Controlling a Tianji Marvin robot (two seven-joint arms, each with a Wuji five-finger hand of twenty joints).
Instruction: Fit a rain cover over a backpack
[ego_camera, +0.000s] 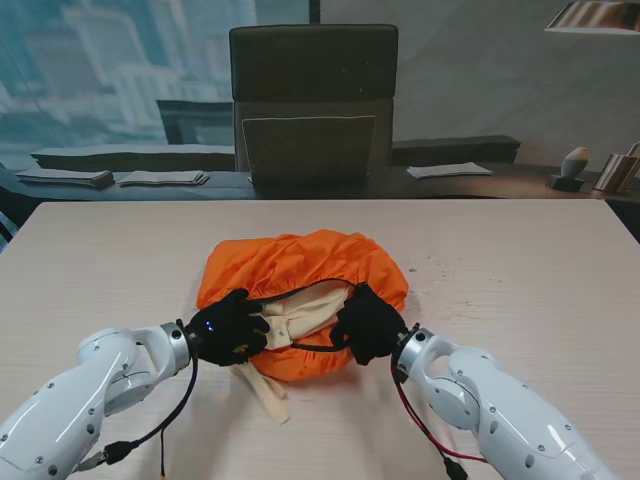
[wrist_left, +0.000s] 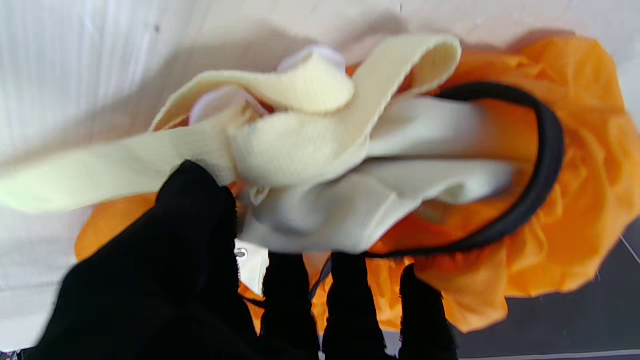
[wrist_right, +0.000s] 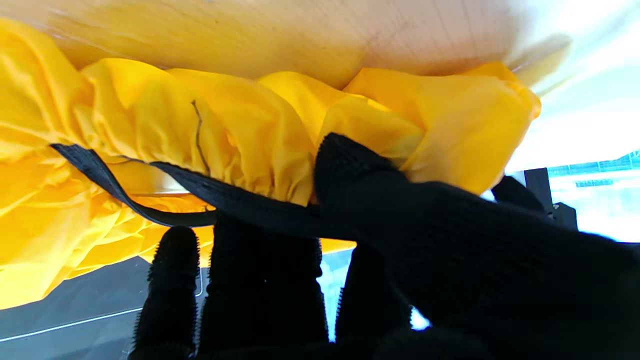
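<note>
Hands sit at the near edge of the bundle. Left hand (ego_camera: 228, 326) is closing on the cream backpack (ego_camera: 300, 308) near its straps; right hand (ego_camera: 368, 322) is clamped on the black elastic hem (wrist_right: 240, 202) of the orange rain cover (ego_camera: 300, 262). Bundle lies mid-table (ego_camera: 520, 280), cover already over the far side, cream fabric exposed at the near opening. Judged step: stretching the hem over the near end. Next move likely requires pulling the hem nearer and under while the left hand steadies the pack.
</note>
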